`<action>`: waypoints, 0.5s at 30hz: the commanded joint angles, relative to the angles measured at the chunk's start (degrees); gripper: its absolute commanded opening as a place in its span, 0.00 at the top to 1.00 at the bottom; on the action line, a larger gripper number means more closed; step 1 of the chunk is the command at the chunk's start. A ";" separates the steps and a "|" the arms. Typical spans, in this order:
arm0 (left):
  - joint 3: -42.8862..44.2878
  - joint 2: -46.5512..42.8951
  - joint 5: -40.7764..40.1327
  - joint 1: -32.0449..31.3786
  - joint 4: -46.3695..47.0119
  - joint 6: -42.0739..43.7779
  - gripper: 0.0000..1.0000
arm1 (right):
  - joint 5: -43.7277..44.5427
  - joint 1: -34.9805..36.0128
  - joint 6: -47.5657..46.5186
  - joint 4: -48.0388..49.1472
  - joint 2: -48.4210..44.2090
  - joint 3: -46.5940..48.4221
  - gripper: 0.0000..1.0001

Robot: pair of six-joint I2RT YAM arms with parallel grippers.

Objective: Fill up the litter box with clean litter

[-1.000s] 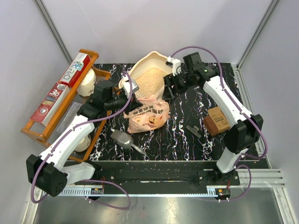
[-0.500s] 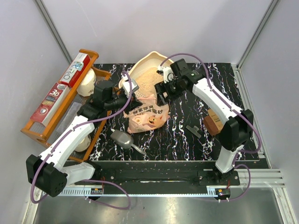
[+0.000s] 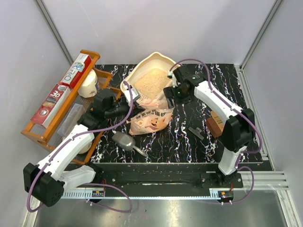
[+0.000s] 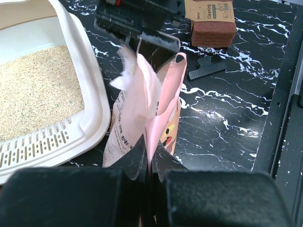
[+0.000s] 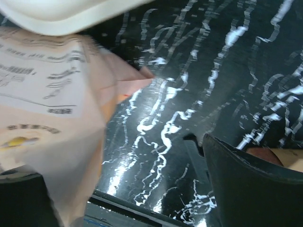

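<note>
The cream litter box [image 3: 142,64] stands at the back middle of the table, with pale beige clean litter [image 3: 149,81] spread inside; both also show in the left wrist view: box rim [image 4: 90,90], litter [image 4: 33,90]. A pink cat-printed bag [image 3: 150,119] lies against the box's near rim. My left gripper [image 3: 134,105] is shut on the bag's left edge [image 4: 150,156], holding it upright [image 4: 142,94]. My right gripper [image 3: 166,94] is open at the bag's far right corner; the bag [image 5: 47,118] lies against its left finger and the right finger [image 5: 246,179] stands apart.
An orange wooden rack [image 3: 42,130] with boxes and white items fills the left side. A grey scoop [image 3: 125,140] lies in front of the bag. A brown cleaning box [image 3: 218,123] and a black clip [image 3: 195,132] lie at the right.
My right gripper has come from beside the box's right rim down to the bag's far corner. My left gripper has shifted slightly nearer, still gripping the bag.
</note>
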 commanded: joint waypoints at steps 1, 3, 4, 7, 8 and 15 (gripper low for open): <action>-0.63 -3.27 0.48 -0.46 11.85 1.24 1.00 | 10.11 -4.49 0.42 -2.12 -4.67 -0.84 0.05; -0.89 -3.10 0.13 -0.55 11.77 0.80 1.00 | 9.07 -4.49 0.86 -1.86 -4.49 -0.76 0.05; -0.89 -3.01 0.04 -0.64 11.77 0.63 1.00 | 8.72 -4.49 1.38 -1.86 -4.32 -0.24 0.06; -0.28 -3.09 -0.93 -0.64 11.77 2.02 1.00 | 7.40 -4.49 1.30 -1.77 -2.82 2.13 0.08; 0.25 -3.01 -1.63 -0.56 11.77 2.82 1.00 | 5.92 -4.40 1.21 -1.86 -2.04 2.93 0.10; 5.87 -2.04 -4.97 0.32 8.70 8.27 1.00 | 0.28 -1.42 0.25 -1.60 0.08 8.64 0.19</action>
